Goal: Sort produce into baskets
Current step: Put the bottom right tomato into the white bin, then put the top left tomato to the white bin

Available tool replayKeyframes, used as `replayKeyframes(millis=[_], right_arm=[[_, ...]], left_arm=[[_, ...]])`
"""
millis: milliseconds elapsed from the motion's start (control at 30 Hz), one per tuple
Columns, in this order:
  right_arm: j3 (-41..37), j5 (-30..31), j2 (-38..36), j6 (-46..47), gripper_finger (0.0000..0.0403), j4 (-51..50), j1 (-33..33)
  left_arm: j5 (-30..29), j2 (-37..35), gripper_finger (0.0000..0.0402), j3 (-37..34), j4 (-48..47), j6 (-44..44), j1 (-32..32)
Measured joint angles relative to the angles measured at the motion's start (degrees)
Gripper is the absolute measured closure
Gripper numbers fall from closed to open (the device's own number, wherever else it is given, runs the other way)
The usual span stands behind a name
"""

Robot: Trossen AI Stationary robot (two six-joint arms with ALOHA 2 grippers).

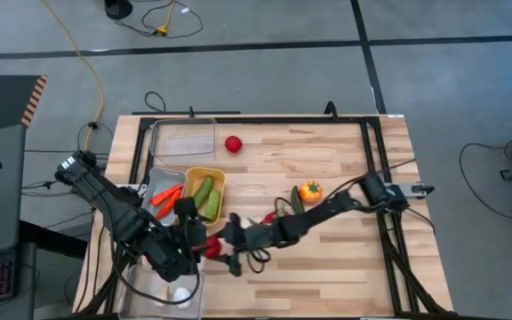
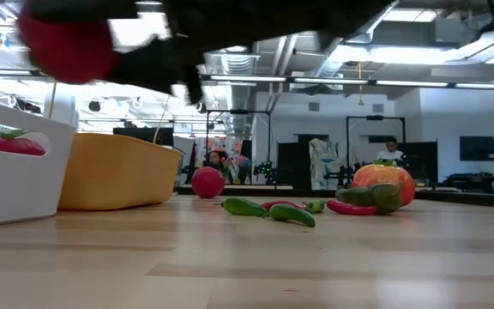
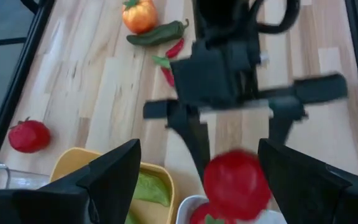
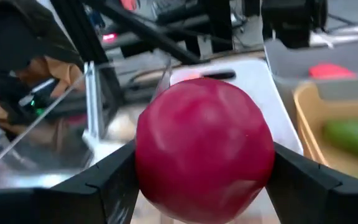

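Tomato (image 4: 204, 148) sits clenched in my right tool (image 1: 210, 248), above the near edge of the white basket (image 2: 24, 167), which already holds one tomato. I should carry it fully over the basket and lower it before releasing. My left tool (image 3: 197, 180) waits beside, fingers released.

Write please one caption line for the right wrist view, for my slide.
Right gripper holds a red tomato above the white basket, beside the yellow basket.
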Motion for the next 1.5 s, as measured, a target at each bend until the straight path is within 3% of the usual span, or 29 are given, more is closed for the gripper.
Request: replayKeyframes(millis=[200,467,667,867,1167,1500], right_arm=[[12.14,-1.77,8.31,-0.46,0.0085,-0.28,-1.76],[20.43,-5.01,16.18,5.34,0.0085,-0.35,-2.94],[20.9,-9.82,16.16,6.56,0.0085,-0.74,-3.59],[20.9,-10.07,16.05,6.52,0.0081,0.18,-3.59],[20.9,-10.07,15.96,6.53,0.001,0.21,-3.61],[20.79,-10.48,14.34,8.48,0.0028,-0.97,-3.72]], left_arm=[[-0.32,-0.08,0.009,0.01,-0.59,0.25,0.0],[-1.36,-0.08,0.009,0.01,-1.48,0.41,0.0],[-1.67,-0.08,0.0091,0.02,-1.5,0.62,0.0],[-1.79,-0.08,0.0091,0.01,-1.5,0.58,0.0],[-1.79,-0.08,0.0091,0.02,-1.5,0.53,0.0],[-1.77,-0.08,0.0091,0.02,-1.46,0.38,0.12]])
